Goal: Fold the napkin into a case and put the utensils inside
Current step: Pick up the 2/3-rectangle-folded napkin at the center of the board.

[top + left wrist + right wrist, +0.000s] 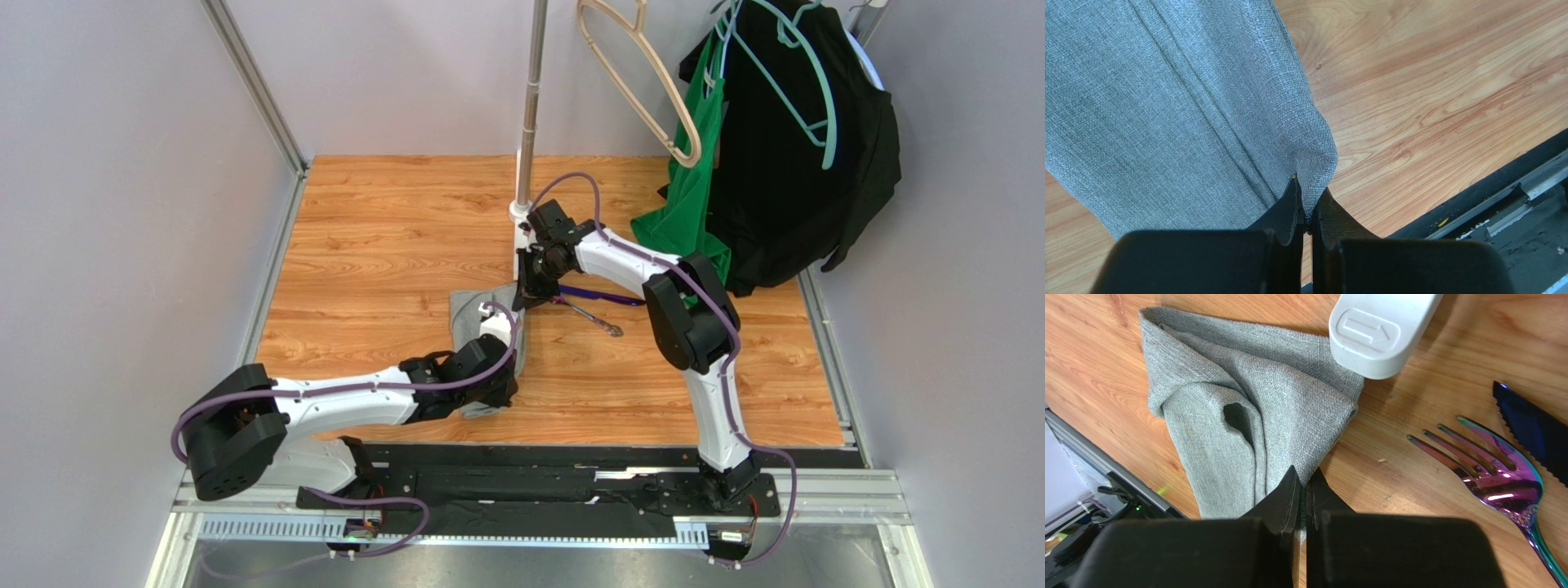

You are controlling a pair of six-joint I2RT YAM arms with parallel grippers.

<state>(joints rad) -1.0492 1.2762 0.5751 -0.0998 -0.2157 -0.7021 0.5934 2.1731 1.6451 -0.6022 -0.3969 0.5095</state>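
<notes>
While the napkin [470, 309] lies in loose folds near the middle of the wooden table [368, 233], the left gripper [1309, 205] is clenched on its near corner and the right gripper [1303, 489] pinches its far edge. Just right of the cloth lie the fork [1496, 478] and the dark knife [1536, 425], side by side. A white stand foot [1379, 331] sits at the napkin's edge.

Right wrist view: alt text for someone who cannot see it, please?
The right gripper, its jaws shut, pinches the edge of a folded grey napkin on a wooden table. A white plastic foot sits above; an iridescent fork and dark serrated knife lie to the right.
</notes>
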